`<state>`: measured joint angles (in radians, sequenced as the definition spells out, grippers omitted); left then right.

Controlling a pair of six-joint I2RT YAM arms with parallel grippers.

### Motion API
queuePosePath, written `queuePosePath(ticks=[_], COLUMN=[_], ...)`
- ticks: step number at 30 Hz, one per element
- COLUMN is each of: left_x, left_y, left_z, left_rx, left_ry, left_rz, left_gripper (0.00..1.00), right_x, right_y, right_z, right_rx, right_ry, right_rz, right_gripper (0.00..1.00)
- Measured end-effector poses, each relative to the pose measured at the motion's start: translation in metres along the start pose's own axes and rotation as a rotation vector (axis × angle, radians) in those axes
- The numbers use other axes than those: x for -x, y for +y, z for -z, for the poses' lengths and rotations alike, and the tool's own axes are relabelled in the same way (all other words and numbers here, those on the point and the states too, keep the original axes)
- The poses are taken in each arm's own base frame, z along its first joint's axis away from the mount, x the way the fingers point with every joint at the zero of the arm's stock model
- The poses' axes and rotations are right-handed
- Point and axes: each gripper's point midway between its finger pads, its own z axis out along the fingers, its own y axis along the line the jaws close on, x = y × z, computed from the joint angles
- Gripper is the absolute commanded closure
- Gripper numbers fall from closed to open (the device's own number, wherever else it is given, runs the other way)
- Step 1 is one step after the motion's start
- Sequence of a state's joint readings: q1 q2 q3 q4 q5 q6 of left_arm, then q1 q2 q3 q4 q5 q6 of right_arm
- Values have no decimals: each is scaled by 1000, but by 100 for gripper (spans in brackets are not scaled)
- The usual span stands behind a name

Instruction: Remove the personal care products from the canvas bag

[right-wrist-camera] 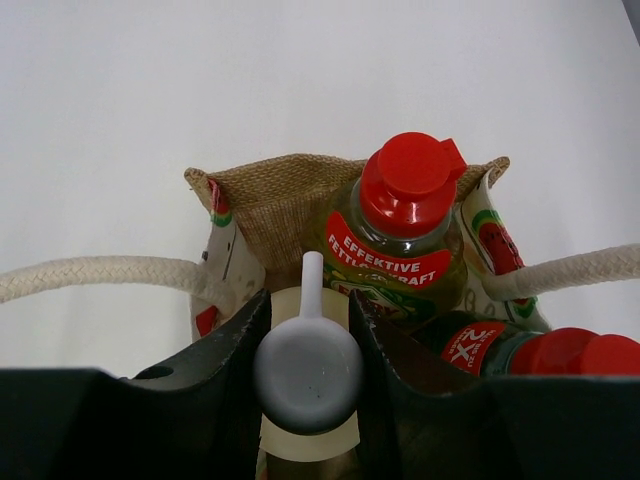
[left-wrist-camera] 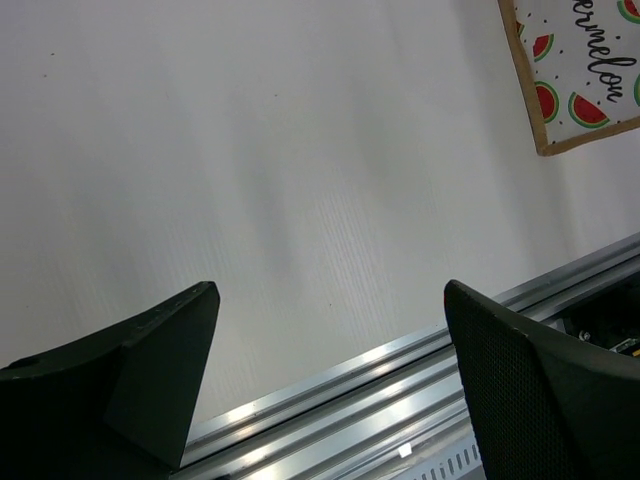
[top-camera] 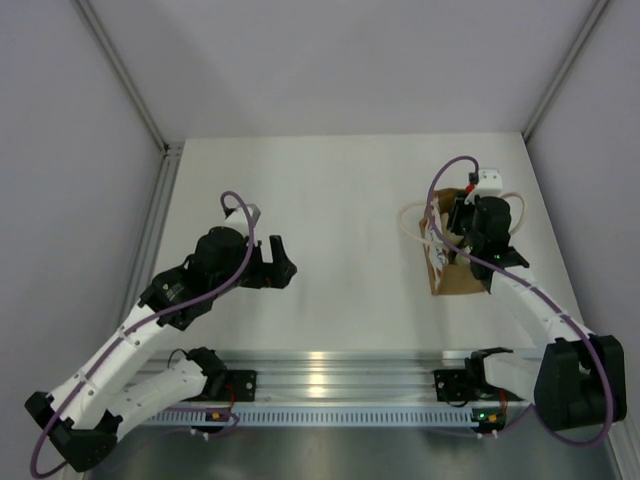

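The right gripper (right-wrist-camera: pixel 308 302) reaches down into the mouth of the canvas bag (right-wrist-camera: pixel 272 196), its two dark fingers closed nearly together and pressing on either side of the white cap (right-wrist-camera: pixel 307 372) of the cream bottle (right-wrist-camera: pixel 305 442), which stands upright inside at the near side of the bag. Behind it the yellow bottle (right-wrist-camera: pixel 398 270) rises with its red cap above the burlap rim, and the dark green bottle (right-wrist-camera: pixel 478 345) lies tilted at the right, red cap pointing outward; a fourth bottle cannot be seen. The bag stands on the right half of the table (top-camera: pixel 340 190), its white rope handles (right-wrist-camera: pixel 100 272) splayed to both sides. The left gripper (left-wrist-camera: pixel 330 295) hangs wide open and empty above the bare table, well apart from the bag. The bottles look like small, light, rigid plastic with smooth, probably slippery walls, so the shoulder under the cap seems the surest hold. The bag is soft and light and may lift with the bottle unless it is drawn straight up.
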<state>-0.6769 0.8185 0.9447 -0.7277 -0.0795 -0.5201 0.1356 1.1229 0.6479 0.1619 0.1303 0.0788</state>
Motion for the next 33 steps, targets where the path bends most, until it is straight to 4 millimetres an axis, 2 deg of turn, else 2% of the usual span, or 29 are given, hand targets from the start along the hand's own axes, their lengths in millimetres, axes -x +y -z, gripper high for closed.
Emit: queuePosePath(ticks=[33], left_x=[0], left_y=[17], left_z=[5], left_rx=[80], left_ry=[-18], left_rz=[-21], left_gripper=[2], right_x=[16], right_y=[0], right_z=[2], right_rx=[3], right_ry=[-52], right_rz=[13], right_gripper=[100])
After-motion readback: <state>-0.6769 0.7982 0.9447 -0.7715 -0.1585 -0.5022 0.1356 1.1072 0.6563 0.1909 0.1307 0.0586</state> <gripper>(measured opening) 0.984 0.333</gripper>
